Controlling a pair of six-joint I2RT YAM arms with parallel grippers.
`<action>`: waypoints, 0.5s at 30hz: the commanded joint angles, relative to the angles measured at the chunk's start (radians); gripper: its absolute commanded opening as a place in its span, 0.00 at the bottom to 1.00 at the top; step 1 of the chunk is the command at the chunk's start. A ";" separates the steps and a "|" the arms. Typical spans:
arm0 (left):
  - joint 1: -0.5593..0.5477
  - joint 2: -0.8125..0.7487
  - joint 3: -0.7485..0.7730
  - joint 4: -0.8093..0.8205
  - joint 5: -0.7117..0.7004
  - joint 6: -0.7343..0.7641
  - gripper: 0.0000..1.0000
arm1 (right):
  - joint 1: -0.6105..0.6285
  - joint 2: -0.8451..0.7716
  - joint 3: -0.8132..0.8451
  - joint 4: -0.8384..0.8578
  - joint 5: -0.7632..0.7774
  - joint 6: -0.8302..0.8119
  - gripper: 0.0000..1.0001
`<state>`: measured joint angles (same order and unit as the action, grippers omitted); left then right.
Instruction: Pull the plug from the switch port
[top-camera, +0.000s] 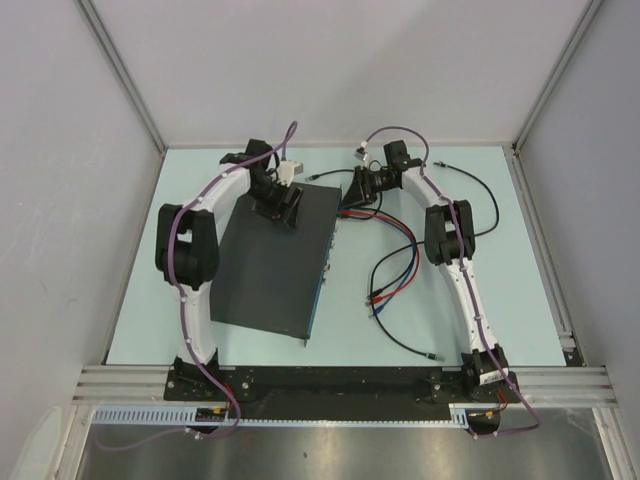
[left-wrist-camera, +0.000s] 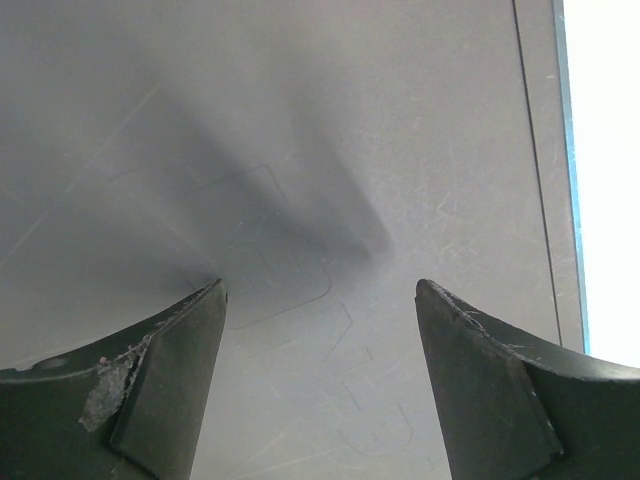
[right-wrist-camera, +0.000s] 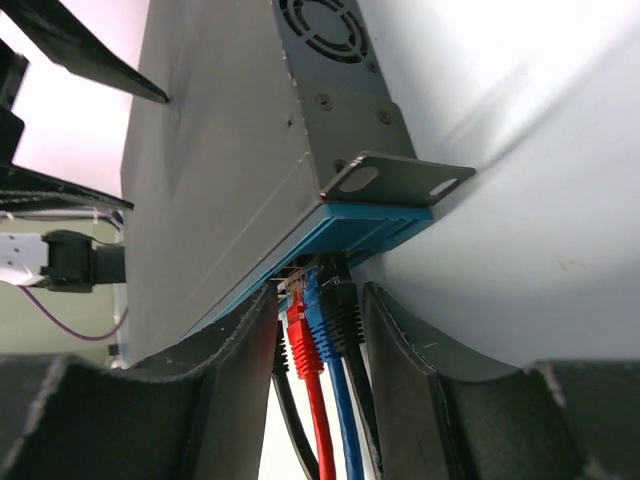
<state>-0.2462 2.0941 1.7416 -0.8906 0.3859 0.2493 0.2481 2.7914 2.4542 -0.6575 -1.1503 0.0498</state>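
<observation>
The switch (top-camera: 270, 265) is a flat black box lying slantwise on the table, its blue port face (top-camera: 322, 285) turned right. In the right wrist view the face (right-wrist-camera: 370, 225) holds red (right-wrist-camera: 303, 335), blue (right-wrist-camera: 322, 320) and black (right-wrist-camera: 343, 310) plugs side by side. My right gripper (right-wrist-camera: 320, 290) is open, its jaws straddling these three plugs close to the face; another black plug sits behind the left finger (right-wrist-camera: 235, 360). In the top view it (top-camera: 347, 192) is at the switch's far right corner. My left gripper (left-wrist-camera: 320, 290) is open, tips on the switch top (left-wrist-camera: 300, 150) at its far end (top-camera: 282, 207).
Red, blue and black cables (top-camera: 395, 270) trail from the ports over the table to the right of the switch. A thin black cable (top-camera: 478, 190) loops by the right arm. Grey walls enclose the table on three sides. A metal mounting ear (right-wrist-camera: 395, 180) sticks out at the switch corner.
</observation>
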 joint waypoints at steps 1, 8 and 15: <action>-0.008 -0.059 -0.013 0.018 0.011 -0.019 0.82 | -0.012 0.037 0.009 0.058 0.008 0.062 0.45; -0.013 -0.049 -0.001 0.015 -0.001 -0.021 0.82 | -0.020 0.062 0.012 0.081 -0.006 0.085 0.44; -0.028 -0.037 0.009 0.015 -0.012 -0.019 0.82 | -0.015 0.074 0.017 0.098 -0.011 0.101 0.40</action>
<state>-0.2558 2.0941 1.7390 -0.8852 0.3721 0.2382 0.2333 2.8204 2.4538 -0.5842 -1.2018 0.1429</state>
